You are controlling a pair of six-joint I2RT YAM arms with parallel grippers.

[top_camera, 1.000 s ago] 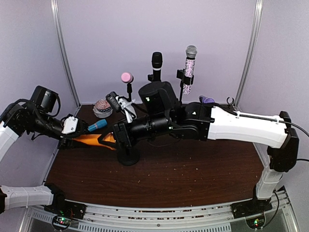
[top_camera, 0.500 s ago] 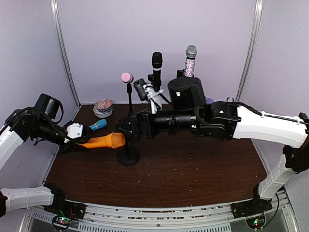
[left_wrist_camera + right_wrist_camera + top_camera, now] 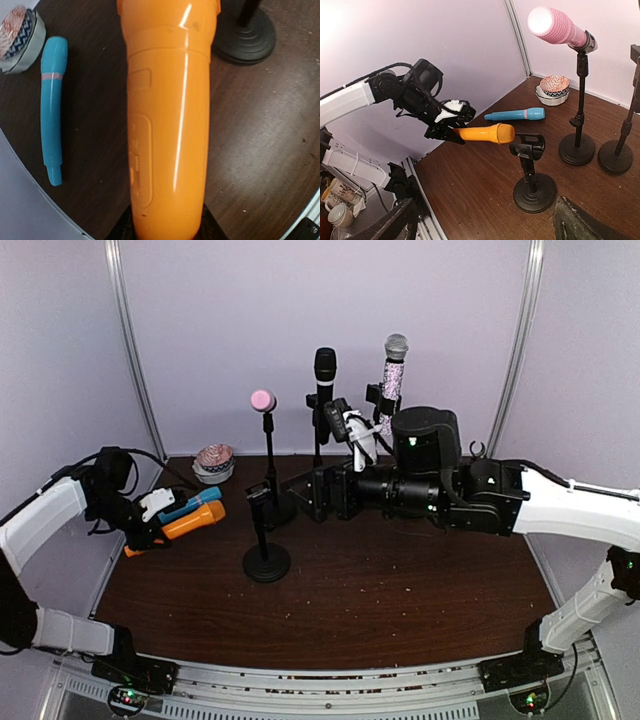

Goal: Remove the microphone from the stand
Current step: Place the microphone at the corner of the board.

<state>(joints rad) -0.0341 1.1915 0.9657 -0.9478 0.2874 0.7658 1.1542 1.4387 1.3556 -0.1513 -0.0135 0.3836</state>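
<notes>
Orange microphone (image 3: pixel 190 525): held clear of the empty stand (image 3: pixel 262 530), to its left, near the blue microphone (image 3: pixel 195 505).
Long axis: roughly level, head toward the stand.
Left gripper (image 3: pixel 150 515): clamped on the handle end.
Right gripper (image 3: pixel 322 495): spread wide, nothing held, well apart.

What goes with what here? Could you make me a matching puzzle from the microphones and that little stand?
Things:
1. orange plastic microphone
2. slim blue microphone
3. pink-headed microphone
4. short black stand with round base

States:
A. clip empty
B. lying flat on the dark wooden table
C. held in the left end effector
D. perched on a tall black stand

Pairs: 1-C, 2-B, 3-D, 4-A
</notes>
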